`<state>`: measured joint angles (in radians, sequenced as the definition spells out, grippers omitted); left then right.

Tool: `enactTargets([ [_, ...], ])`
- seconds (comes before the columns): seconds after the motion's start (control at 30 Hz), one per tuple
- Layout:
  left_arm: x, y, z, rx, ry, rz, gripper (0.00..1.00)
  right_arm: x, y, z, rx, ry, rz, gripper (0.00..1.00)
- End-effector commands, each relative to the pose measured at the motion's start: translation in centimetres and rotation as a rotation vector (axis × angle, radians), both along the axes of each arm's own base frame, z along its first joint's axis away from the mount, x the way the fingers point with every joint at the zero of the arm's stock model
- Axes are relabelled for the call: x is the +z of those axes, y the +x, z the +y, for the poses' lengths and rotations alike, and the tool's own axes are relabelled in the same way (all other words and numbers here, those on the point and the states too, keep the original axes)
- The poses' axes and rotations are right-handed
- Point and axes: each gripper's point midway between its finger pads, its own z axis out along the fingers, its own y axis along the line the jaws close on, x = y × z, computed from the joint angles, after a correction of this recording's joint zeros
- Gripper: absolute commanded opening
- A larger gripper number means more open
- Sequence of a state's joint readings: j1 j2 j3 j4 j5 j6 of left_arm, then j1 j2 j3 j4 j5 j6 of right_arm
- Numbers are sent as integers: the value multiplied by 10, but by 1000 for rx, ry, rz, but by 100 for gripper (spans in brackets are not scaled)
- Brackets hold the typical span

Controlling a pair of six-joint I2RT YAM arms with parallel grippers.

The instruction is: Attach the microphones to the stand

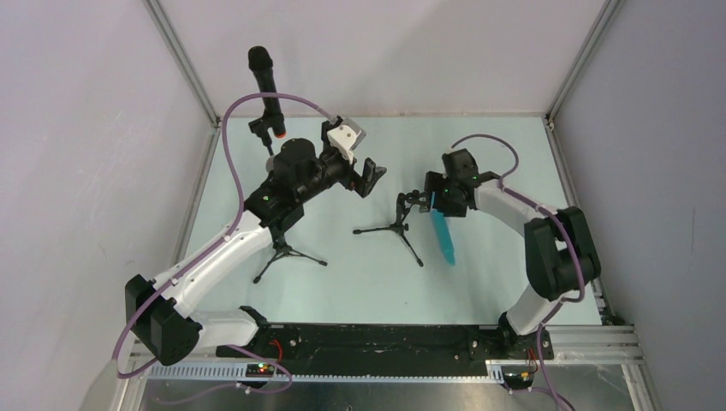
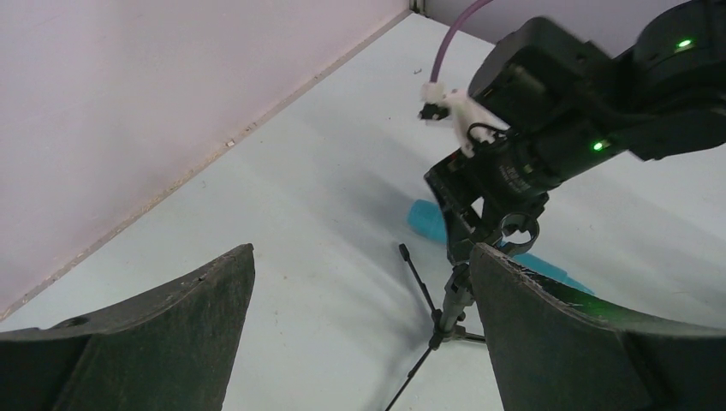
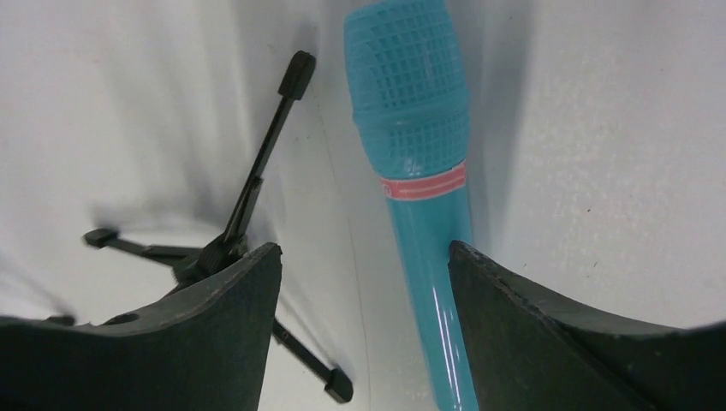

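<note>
Probably light, stiff, slick: pinch the light blue microphone (image 3: 419,197) mid-handle (it sits between the spread jaws of the right gripper (image 3: 364,257)).

Black microphone (image 1: 264,84) upright on stand (image 1: 280,249); blue microphone (image 1: 443,238) lying flat.

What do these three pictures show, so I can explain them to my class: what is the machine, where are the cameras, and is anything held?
These are two robot arms bolted to a table. The wide picture looks down from above, showing the left arm and the right arm. The other two come from a camera on each wrist; the dark wedges at the bottom are that arm's own jaws. A black microphone already sits in one tripod stand. A second stand is empty. A light blue microphone lies on the table between the right arm's open jaws, not gripped. The left jaws are open and empty.
</note>
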<state>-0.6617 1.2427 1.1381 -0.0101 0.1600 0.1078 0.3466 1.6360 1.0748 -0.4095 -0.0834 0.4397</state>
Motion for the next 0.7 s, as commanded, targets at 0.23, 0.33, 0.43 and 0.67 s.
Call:
enactTargets([
  [0.23,12,-5,1,-7,-5,-54,98,-35,11,-22,-19,-230,87,69],
  [0.33,13,-5,1,-9,-6,-58,98,-41,10,-18,-14,-187,120,57],
  [0.43,13,-6,0,-11,-6,-57,98,-46,8,-18,-26,-160,149,48],
  [0.67,13,-7,0,-15,-5,-60,98,-45,-1,-31,-90,-150,194,36],
])
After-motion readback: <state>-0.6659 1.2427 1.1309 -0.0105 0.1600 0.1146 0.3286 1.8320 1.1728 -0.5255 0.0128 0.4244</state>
